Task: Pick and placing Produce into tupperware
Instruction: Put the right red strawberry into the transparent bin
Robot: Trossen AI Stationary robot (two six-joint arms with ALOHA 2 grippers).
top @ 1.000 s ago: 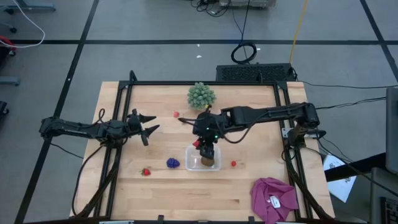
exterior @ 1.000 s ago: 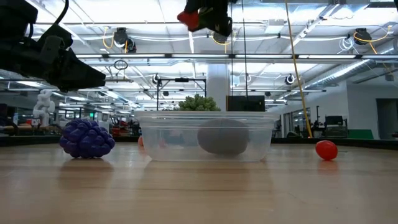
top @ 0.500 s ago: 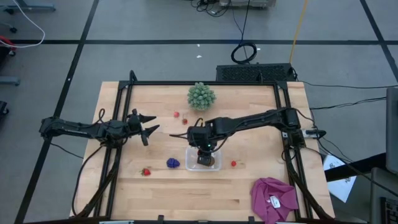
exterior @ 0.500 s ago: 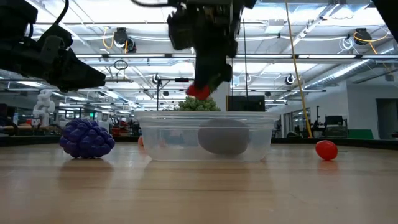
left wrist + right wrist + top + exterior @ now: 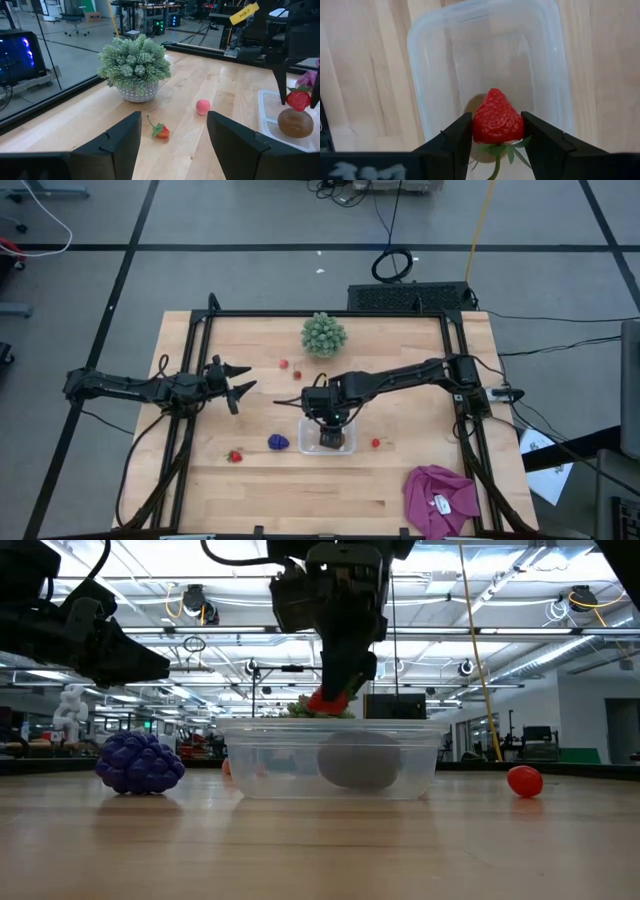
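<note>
Light wooden table point(image 5: 400, 480) in a black frame, grey floor around it. High view: the right gripper point(image 5: 326, 423) hangs over the clear tupperware point(image 5: 307, 442), which sits near the table's middle toward the near edge. The left gripper point(image 5: 236, 387) waits well to the left, fingers spread apart, nothing between them. A purple grape cluster point(image 5: 278, 442) lies just left of the tupperware; one strawberry point(image 5: 235, 456) farther left, one small red piece point(image 5: 376, 443) right of the container, another point(image 5: 284, 364) on the far side near the green spiky ball point(image 5: 324, 334). Magenta cloth point(image 5: 440, 498) at the near right corner. Low view: the right gripper point(image 5: 333, 695) is clamped on a red strawberry point(image 5: 325, 701) held just above the tupperware point(image 5: 250, 755) rim; a brown kiwi-like oval point(image 5: 359, 760) rests inside the container. Grape cluster point(image 5: 140, 764) on the left, red piece point(image 5: 524, 780) on the right, both on the table. Left wrist view: green spiky ball point(image 5: 133, 67), a small pink-red piece point(image 5: 202, 106) and a leafy strawberry point(image 5: 161, 131) on the wood; held strawberry point(image 5: 298, 99) over the kiwi point(image 5: 296, 123). Right wrist view: both fingers point(image 5: 451, 141) press the strawberry point(image 5: 497, 119) from either side, above the tupperware point(image 5: 420, 75) floor.
</note>
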